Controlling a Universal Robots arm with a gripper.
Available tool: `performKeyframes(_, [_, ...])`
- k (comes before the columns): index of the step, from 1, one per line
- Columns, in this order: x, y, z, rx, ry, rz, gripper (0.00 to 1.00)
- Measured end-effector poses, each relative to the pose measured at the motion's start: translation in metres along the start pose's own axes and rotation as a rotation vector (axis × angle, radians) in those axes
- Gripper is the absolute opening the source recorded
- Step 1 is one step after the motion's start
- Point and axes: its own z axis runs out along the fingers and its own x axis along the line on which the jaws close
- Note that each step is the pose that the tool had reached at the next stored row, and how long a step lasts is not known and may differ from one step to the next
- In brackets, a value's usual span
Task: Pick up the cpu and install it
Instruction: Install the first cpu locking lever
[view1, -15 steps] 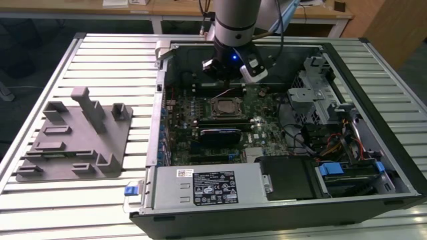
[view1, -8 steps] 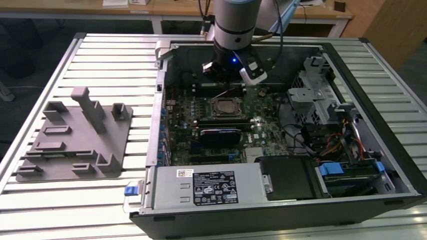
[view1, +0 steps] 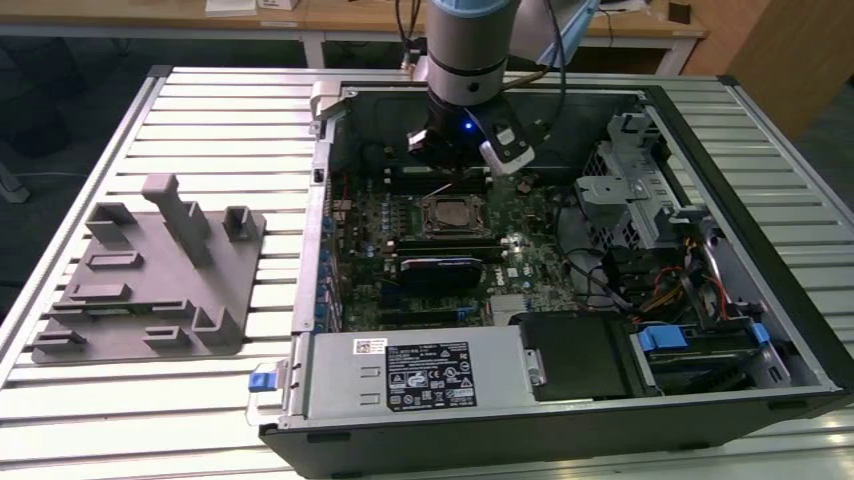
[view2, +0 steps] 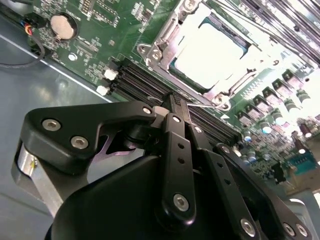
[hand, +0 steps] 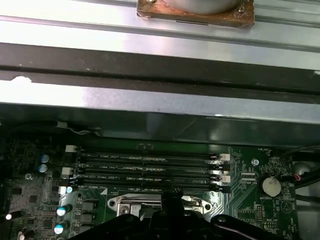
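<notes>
From where I stand, the arm reaches down into the open computer case (view1: 667, 120) on the slatted table (view1: 200, 110), and the cpu (view2: 212, 57) already lies in the socket (view2: 165, 47) on the motherboard (view1: 400, 215) — its pale metal top shows bright inside the metal frame in the second wrist view. So the picking up looks done; I judge the work to be at the placing end, with the chip seated or very nearly so.

The gripper (view2: 175, 100) hangs just above the board, its fingers drawn together to a narrow tip with nothing between them. That tip sits over the memory slots (hand: 150, 167), just beside the socket's edge, apart from the chip rather than on it. A thin wire lever (view2: 207, 103) slants up beside the socket, close to the fingertip.

Any further move here calls for care — the tip is close to the slots and the frame, and a slight sideways drift could knock the chip askew. The grey fixture (view1: 147, 280) stands outside the case.
</notes>
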Motion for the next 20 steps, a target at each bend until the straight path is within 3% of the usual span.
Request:
performKeyframes(1, [0.0002,-0.0001,0.0006,0.0003,-0.0084,-0.002,0.11])
performKeyframes(3, [0.0005,-0.0002,0.0012,0.0005,-0.0174,-0.004,0.11])
performKeyframes(10, [0.0013,-0.0008,0.0036,0.0013,-0.0244,0.000,0.11])
performKeyframes(16, [0.0013,-0.0008,0.0038,0.0013,-0.0250,0.001,0.11])
performKeyframes(18, [0.0017,-0.0009,0.0043,0.0020,-0.0308,0.001,0.11])
performKeyframes(20, [0.0022,-0.0010,0.0049,0.0029,-0.0437,0.001,0.11])
